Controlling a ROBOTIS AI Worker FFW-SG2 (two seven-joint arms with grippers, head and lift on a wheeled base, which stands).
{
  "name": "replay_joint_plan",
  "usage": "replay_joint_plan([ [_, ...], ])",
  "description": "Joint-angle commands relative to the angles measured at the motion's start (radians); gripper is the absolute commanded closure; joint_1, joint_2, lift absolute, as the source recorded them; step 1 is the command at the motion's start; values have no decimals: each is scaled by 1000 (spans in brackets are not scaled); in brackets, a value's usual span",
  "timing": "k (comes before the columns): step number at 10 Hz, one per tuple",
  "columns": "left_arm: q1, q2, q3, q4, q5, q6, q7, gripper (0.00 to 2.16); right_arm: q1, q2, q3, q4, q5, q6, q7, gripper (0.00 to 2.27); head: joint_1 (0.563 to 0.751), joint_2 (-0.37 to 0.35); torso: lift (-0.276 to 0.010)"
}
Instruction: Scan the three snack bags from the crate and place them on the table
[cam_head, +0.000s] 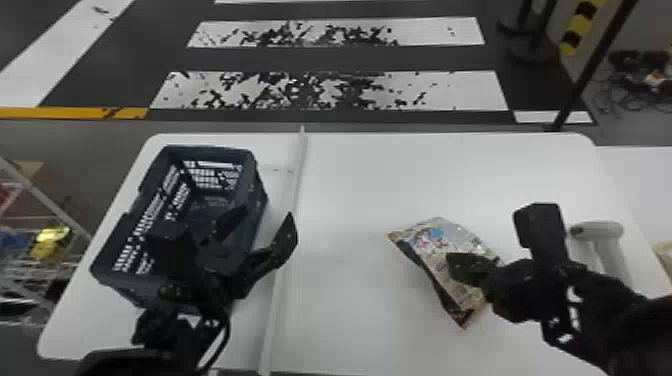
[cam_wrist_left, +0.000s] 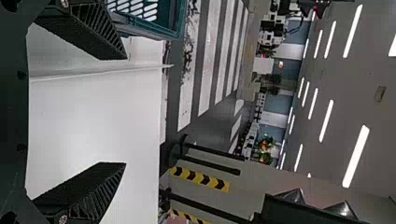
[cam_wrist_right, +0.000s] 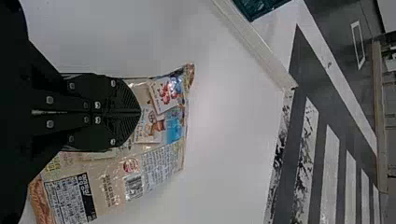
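From where I stand, the snack bag (cam_head: 435, 235) is down by the right claw (cam_head: 456, 267), which reaches across its face; bag shows on both sides of the fingers and out past their tips. It's a glossy, puffed packet, mostly cream and tan, rumpled so the film catches the light. Just past the claw's tips there's a bright blue patch, with little pictures in red and brown near it. Off to one side of the fingers sit a barcode, blocks of small print and a dark panel with pale lettering. A reddish-brown strip runs along one end, and the side facing away from the claw falls dark.

That right claw is clenched, its two fingers (cam_wrist_right: 123, 100) meeting flat along their length. Whether a fold of the bag is nipped between them, I can't tell.

Over on the other side, the left claw (cam_head: 267, 212) is released, fingers spread wide, at the near part of the dark crate (cam_head: 257, 175). One finger is over the crate, the other out over the white bench (cam_head: 350, 175). A pale strip (cam_head: 295, 185) crosses the bench between the two claws. To the right of the right claw stands a white handheld device (cam_head: 602, 232).
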Motion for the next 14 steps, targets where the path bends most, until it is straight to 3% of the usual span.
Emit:
replay_joint_plan([
  [1,0,-1,-1,0,-2,3,0,63,-12,7,7,74,1,-44,8,2250,695,67,-62],
  [5,0,-1,-3,0,-2,3,0,63,-16,10,31,177,7,-127,15,2250,695,66,-62],
  [10,0,0,-3,-5,-2,6,-2,63,56,10,19,-50,0,-124,38,2250,695,84,-62],
  [14,0,-1,-3,-3,-2,6,-2,63,13,12,113,10,-8,-130,73,2250,695,148,-62],
])
